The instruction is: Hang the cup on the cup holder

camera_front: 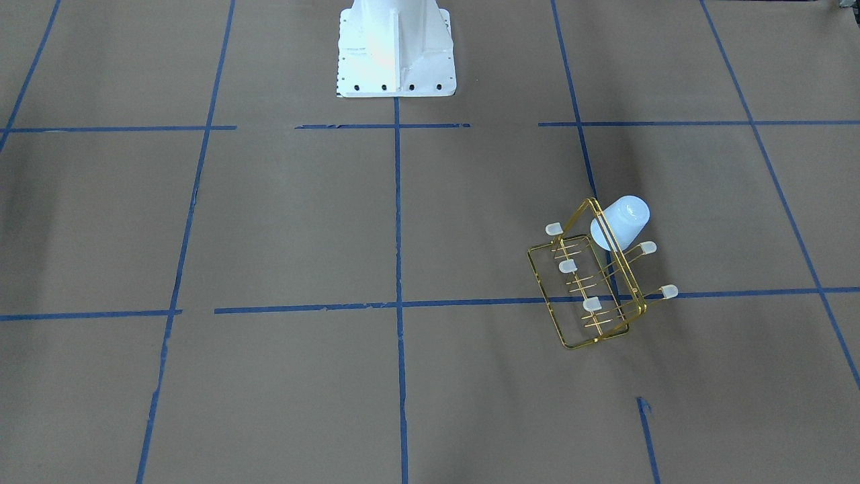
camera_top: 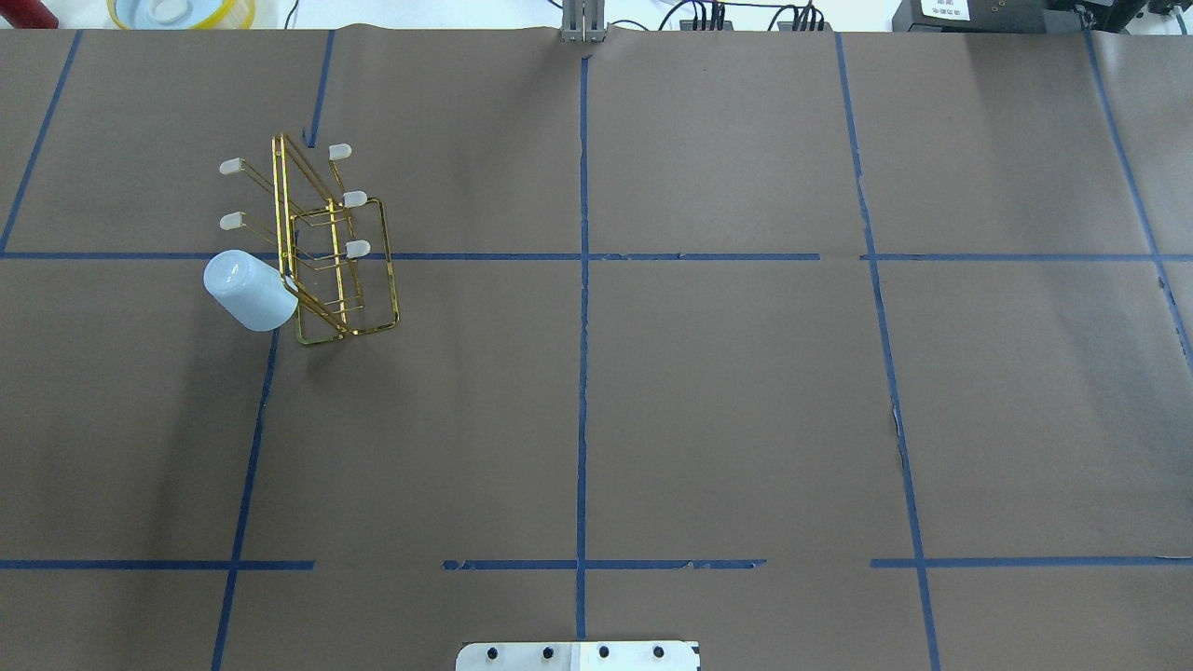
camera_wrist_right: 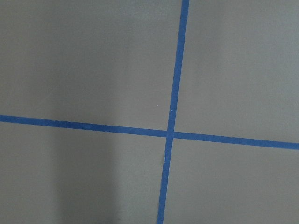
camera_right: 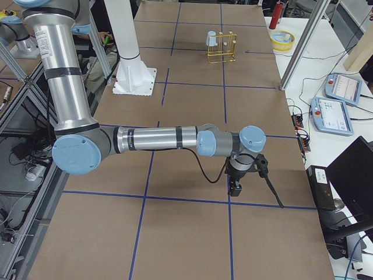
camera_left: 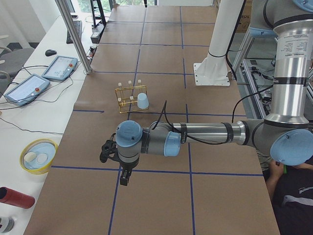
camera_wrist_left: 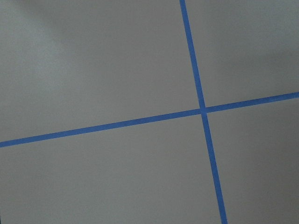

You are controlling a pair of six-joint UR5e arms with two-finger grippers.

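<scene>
Two grippers hang above the table, the left gripper and the right gripper; I cannot tell whether either is spread or closed. Well apart from both, on the robot's left, the cup sits tilted on an end prong of the rack.

Soft, even light is falling from above on my brown table paper, and nothing is looking dim. In the front-facing view, my white base at 12 o'clock is blowing out into glare and losing detail. The cup is glowing almost white and is throwing a faint, blurry shadow toward 6 o'clock in the overhead view. The gold cup holder is glinting along its wires. Both my wrist views are looking grainy and greyish, though the blue tape lines are reading sharp. In the right one, a dull shadow is darkening the paper around 7 o'clock.
</scene>
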